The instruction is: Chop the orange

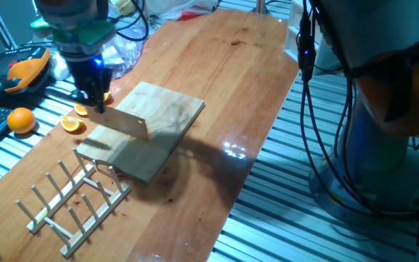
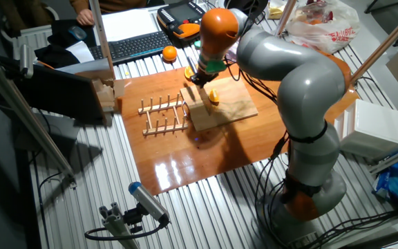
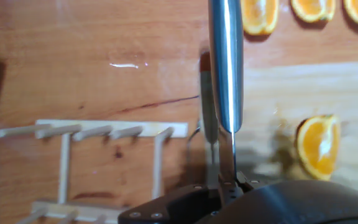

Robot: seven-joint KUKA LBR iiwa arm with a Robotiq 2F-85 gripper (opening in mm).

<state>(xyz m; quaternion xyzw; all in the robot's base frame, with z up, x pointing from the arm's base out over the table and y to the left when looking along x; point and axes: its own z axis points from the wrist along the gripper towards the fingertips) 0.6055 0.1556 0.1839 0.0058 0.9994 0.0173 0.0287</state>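
Rack (image 3: 98, 155) of wooden pegs sits at the left of your hand view, on the bare counter (image 3: 92, 56) beside the board's (image 3: 328, 93) edge. Centre frame, the knife (image 3: 225, 62) runs straight up from your hand (image 3: 229, 186), blade edge-on and bright, held over the line where counter meets board. Your hand is clenched on the knife's blade, next to the handle. Right of the blade, the orange (image 3: 319, 146) wedge lies on the board, cut face up, rind curving along its left side, apart from the steel. Above the board's far edge, three more slices (image 3: 312, 9) rest on the counter in a row.

From one fixed view, you see a whole orange (image 1: 21, 119) at far left near the counter's edge, slices (image 1: 71, 124) next to it, then your hand (image 1: 93, 98) with the flat blade (image 1: 126, 122) angled out over the board (image 1: 158, 127); the rack (image 1: 75, 200) stands in front. The wedge is hidden there.

From the other fixed view, rack (image 2: 163, 115), board (image 2: 226, 111) and wedge (image 2: 213, 96) line up left to right beneath the arm (image 2: 282, 69).
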